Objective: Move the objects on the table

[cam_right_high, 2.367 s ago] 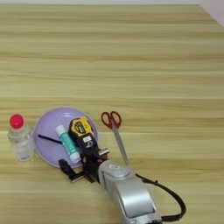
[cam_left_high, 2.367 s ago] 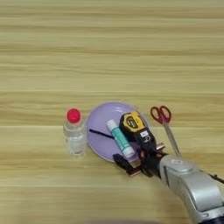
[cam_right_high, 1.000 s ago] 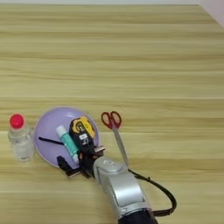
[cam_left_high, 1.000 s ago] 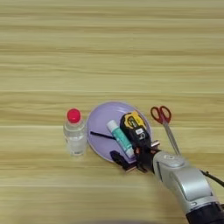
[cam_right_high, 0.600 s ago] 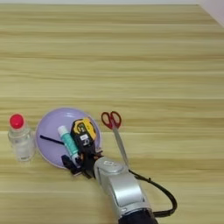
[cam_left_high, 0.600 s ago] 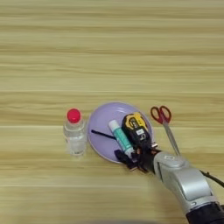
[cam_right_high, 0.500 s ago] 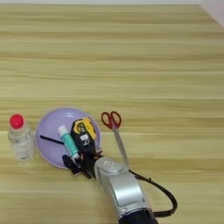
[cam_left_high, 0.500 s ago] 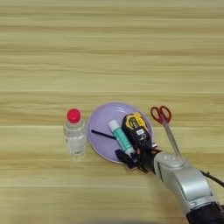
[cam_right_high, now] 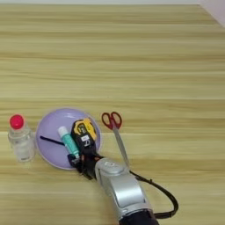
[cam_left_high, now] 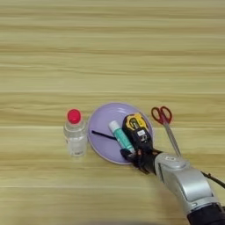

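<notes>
A white glue stick with a teal label (cam_left_high: pixel 121 136) lies slanted on a purple plate (cam_left_high: pixel 102 145), seen again in the right eye view as glue stick (cam_right_high: pixel 69 142). Steel scissors with red loops (cam_left_high: pixel 165 125) lie on the table just right of the plate, blades pointing toward me. My right gripper (cam_left_high: pixel 134 157) sits at the plate's near right rim, right at the glue stick's near end and just below a yellow-and-black tape measure (cam_left_high: pixel 136 128). Its black parts merge with the tape measure's dark side. The silver forearm (cam_left_high: pixel 186 188) comes in from the bottom right.
A clear bottle with a red cap (cam_left_high: pixel 74 137) stands upright just left of the plate. A thin black stick (cam_left_high: pixel 103 135) lies on the plate's left half. A black cable (cam_right_high: pixel 163 195) loops beside the forearm. Pale wooden planks (cam_left_high: pixel 112 52) stretch across the far half.
My gripper has stayed near the plate's near rim and mostly closed at the glue stick's end. Glue stick, scissors and bottle have stayed put.
</notes>
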You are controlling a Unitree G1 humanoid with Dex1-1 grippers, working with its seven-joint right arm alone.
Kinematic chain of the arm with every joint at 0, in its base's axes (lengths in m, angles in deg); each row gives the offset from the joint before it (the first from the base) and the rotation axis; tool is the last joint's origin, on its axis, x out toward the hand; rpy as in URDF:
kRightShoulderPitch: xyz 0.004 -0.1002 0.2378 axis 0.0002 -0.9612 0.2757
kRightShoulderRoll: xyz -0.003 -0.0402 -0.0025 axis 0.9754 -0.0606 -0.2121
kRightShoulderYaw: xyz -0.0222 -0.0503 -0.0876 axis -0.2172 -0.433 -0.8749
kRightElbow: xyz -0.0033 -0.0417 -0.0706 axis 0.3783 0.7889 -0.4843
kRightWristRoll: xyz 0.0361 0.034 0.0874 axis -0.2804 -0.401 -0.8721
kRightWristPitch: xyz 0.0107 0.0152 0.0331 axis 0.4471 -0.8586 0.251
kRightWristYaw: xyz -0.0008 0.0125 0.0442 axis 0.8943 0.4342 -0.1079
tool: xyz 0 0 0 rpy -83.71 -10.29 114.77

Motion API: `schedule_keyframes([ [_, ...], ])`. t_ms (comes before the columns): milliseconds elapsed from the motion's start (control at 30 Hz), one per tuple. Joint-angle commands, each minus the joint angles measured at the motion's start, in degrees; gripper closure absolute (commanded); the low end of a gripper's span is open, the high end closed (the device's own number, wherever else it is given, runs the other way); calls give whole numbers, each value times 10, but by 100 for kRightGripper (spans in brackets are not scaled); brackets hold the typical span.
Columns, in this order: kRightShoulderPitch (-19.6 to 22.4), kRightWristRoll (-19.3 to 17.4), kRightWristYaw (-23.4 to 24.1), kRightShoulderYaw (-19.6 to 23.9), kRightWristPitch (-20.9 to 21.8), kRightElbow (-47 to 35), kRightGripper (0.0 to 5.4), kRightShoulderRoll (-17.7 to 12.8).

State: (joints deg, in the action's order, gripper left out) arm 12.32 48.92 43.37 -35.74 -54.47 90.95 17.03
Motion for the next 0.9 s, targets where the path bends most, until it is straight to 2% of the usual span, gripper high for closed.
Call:
schedule_keyframes([
  [33, 22, 1, 4, 3, 21, -12, 375, -2],
  [900, 13, 2, -1, 4, 53, -40, 375, -6],
])
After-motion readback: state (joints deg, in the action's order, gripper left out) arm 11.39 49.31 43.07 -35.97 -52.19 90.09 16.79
